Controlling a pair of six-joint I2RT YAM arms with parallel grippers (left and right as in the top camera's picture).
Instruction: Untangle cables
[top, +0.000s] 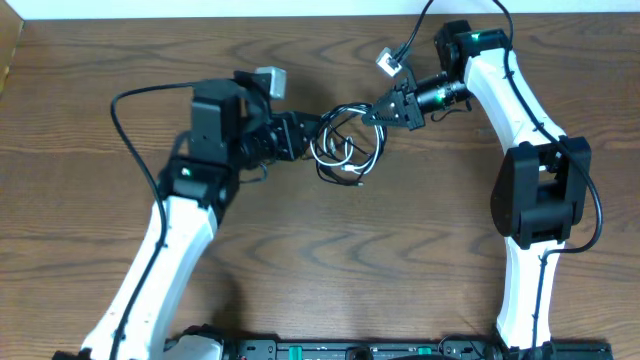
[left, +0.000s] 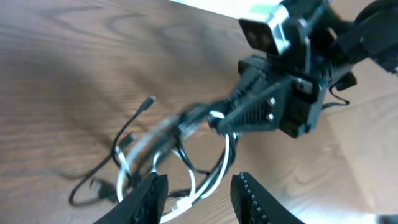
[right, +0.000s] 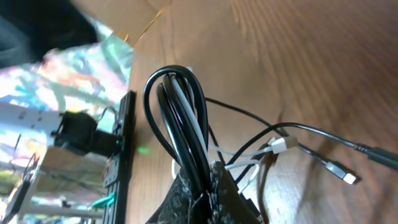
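- right tool (top: 380, 113), from overhead, is pressed together on a loop of the black cable (top: 345, 108), and the knot of cords spreads away from its tip.
- white cable (top: 335, 155) is mixed into the black loops just beyond the right tool's tip, low over the brown wooden counter (top: 400, 240).
- left tool (top: 305, 137) sits on the other side of the knot from the right tool, its tip at the edge of the loops; this view does not show the gap between its fingers.
- from the left wrist, the left tool (left: 199, 199) has its two fingers clearly apart with nothing pinched between them, higher than the right tool (left: 217, 119).
- white cable (left: 224, 162) hangs in a curve from the right tool's tip, passing close by one left finger.
- black cable (left: 115, 146) trails away from the right tool above the counter (left: 62, 62), one thin end pointing up; the strands nearest the tip are blurred.
- from the right wrist, the right tool (right: 208, 173) is clamped on a tall bundle of strands: the black cable (right: 152, 87) arches over the top, with a pale strand running inside the loop.
- white cable (right: 281, 144) crosses beside the right tool, its ends hanging above the counter (right: 311, 62).
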